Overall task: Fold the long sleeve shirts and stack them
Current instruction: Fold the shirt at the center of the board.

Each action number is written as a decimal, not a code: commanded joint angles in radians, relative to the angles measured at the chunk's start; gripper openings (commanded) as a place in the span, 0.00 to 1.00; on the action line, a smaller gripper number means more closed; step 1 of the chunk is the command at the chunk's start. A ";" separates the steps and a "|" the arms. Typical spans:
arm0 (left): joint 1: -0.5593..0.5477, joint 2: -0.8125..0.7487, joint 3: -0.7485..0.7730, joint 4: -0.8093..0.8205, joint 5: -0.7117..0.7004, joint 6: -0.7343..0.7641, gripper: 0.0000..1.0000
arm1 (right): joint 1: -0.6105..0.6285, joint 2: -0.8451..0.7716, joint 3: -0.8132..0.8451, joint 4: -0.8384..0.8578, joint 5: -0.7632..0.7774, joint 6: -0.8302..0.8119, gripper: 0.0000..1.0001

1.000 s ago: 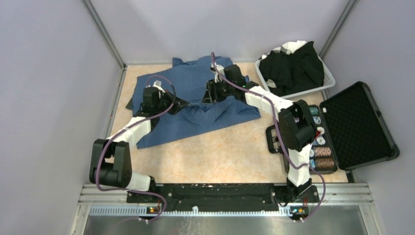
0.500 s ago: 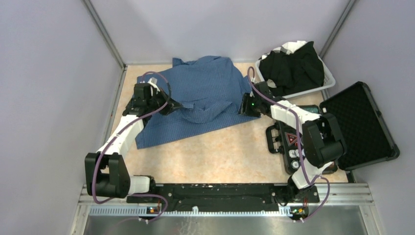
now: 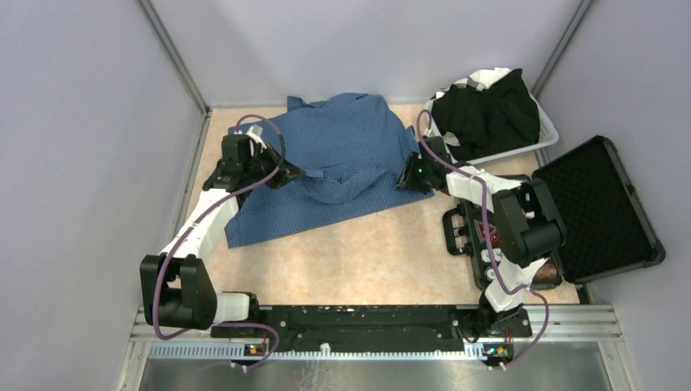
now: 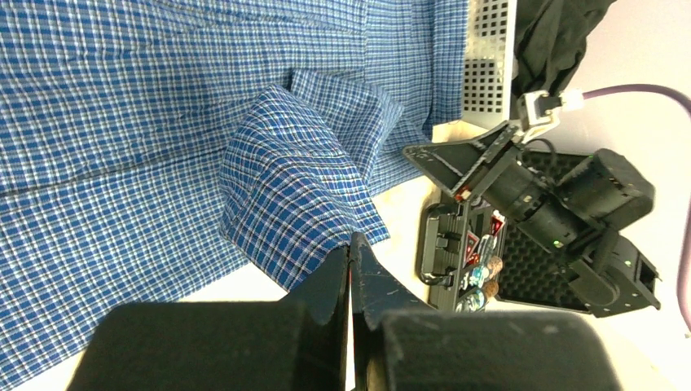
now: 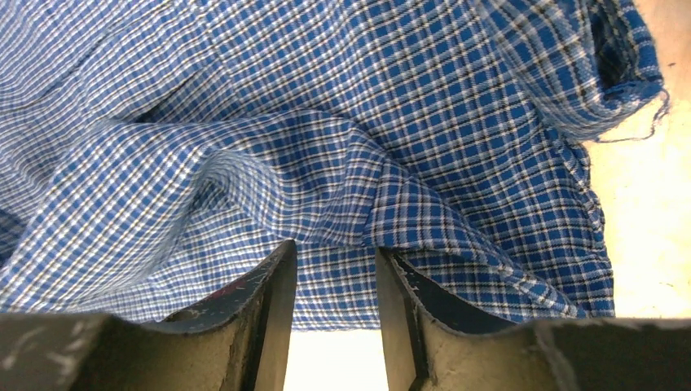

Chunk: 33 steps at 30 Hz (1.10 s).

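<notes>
The blue checked long sleeve shirt (image 3: 350, 151) lies spread at the back of the table. My left gripper (image 3: 287, 173) is shut on a raised fold of it (image 4: 285, 191), the jaws pinched together (image 4: 352, 244). My right gripper (image 3: 405, 179) sits at the shirt's right edge. Its jaws stand apart (image 5: 334, 248), straddling a ridge of the blue cloth (image 5: 391, 195) near the hem. The plain black shirts (image 3: 487, 110) are heaped in a white basket (image 3: 547, 132) at the back right.
An open black hard case (image 3: 599, 208) with foam lining lies at the right, with small items in its near half (image 3: 489, 236). Metal posts and grey walls close in the table on the left, back and right.
My right gripper has left the middle of the shirt for its right edge, and its jaws have narrowed. My left gripper has drawn its fold slightly left and back.
</notes>
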 commanded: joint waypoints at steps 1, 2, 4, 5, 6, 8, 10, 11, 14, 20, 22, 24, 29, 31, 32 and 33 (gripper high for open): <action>0.005 0.000 0.073 0.016 0.015 0.014 0.00 | -0.008 0.032 0.061 0.051 0.042 0.049 0.38; 0.005 0.003 0.079 0.016 0.016 0.015 0.00 | -0.008 0.041 0.068 0.051 0.047 0.052 0.37; 0.005 0.006 0.094 0.014 0.017 0.020 0.00 | -0.009 0.055 0.083 0.049 0.059 0.059 0.33; 0.006 0.008 0.102 0.010 0.015 0.024 0.00 | -0.009 0.058 0.089 0.048 0.068 0.061 0.30; 0.007 0.011 0.110 0.007 0.015 0.028 0.00 | -0.009 0.058 0.097 0.047 0.073 0.064 0.26; 0.009 0.016 0.127 -0.003 0.012 0.040 0.00 | -0.012 0.057 0.110 0.046 0.074 0.069 0.18; 0.014 0.024 0.142 -0.006 0.015 0.042 0.00 | -0.016 0.057 0.133 0.037 0.074 0.068 0.05; 0.016 0.029 0.150 -0.010 0.014 0.041 0.00 | -0.018 0.059 0.140 0.028 0.074 0.066 0.01; 0.021 0.041 0.174 -0.032 0.009 0.034 0.00 | -0.024 0.054 0.152 0.012 0.074 0.060 0.00; 0.041 0.056 0.214 -0.121 -0.033 0.014 0.00 | -0.068 0.030 0.133 0.018 0.026 0.062 0.00; 0.052 0.057 0.222 -0.152 -0.050 0.014 0.00 | -0.086 0.026 0.132 0.022 -0.007 0.062 0.00; 0.058 0.056 0.218 -0.180 -0.063 0.016 0.00 | -0.098 0.027 0.139 0.016 -0.026 0.058 0.00; 0.068 0.042 0.168 -0.239 -0.092 0.017 0.00 | -0.108 0.045 0.155 0.001 -0.042 0.045 0.00; 0.067 0.023 0.115 -0.251 -0.109 0.007 0.00 | -0.108 0.046 0.142 0.008 -0.045 0.045 0.00; 0.067 0.013 0.092 -0.256 -0.115 0.002 0.00 | -0.109 0.045 0.137 0.011 -0.044 0.046 0.00; 0.091 0.004 0.070 -0.256 -0.119 0.000 0.00 | -0.110 0.045 0.130 0.012 -0.045 0.045 0.00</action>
